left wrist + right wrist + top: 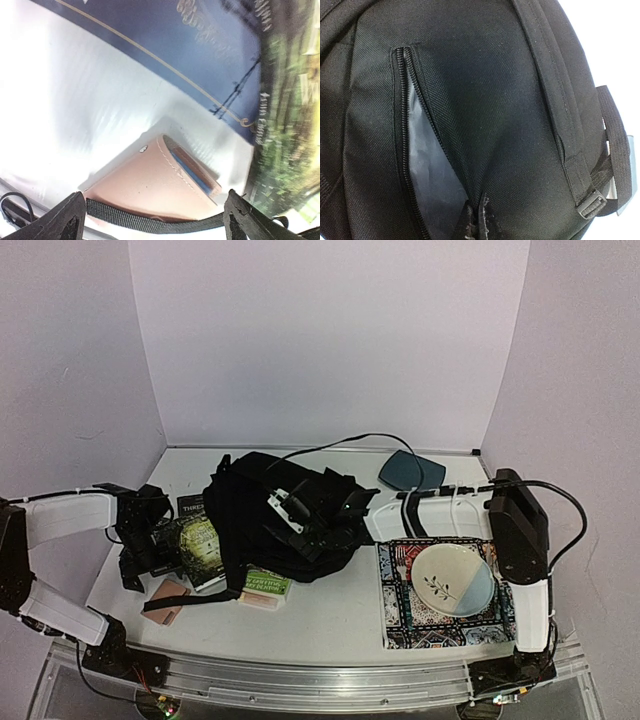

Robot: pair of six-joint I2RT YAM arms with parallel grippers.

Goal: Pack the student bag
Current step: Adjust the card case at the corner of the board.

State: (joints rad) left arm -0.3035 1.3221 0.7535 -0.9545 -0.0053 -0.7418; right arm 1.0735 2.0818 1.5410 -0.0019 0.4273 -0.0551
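The student bag [240,515] lies slumped on the middle of the white table [330,625], black and rounded, its straps trailing toward the near edge. In the right wrist view a zip opening [425,165] gapes in its fabric, showing grey lining, and a strap with a plastic buckle [592,205] runs down the side away from the opening. The right gripper [476,226] sits at the lower end of that opening with its fingers pressed together - whether they pinch the zip pull or only touch the cloth cannot be made out. The left gripper [156,220] hangs off the bag's left flank with its fingers [70,222] spread wide and nothing held. Between them lies a pink wallet [150,185], and a black webbing strap [130,217] crosses the wallet's near edge from one fingertip to the other. Beyond the wallet, ahead of the fingers, is a dark blue book [190,45] with thin gold lines, and toward the right finger's side a book with a green leafy cover [287,130]. Farther out, past the right arm, a cream and pale blue plate [455,575] with a leaf sprig rests on a patterned square tray [395,625], and a dark blue-grey plate [410,470] lies near the back wall.
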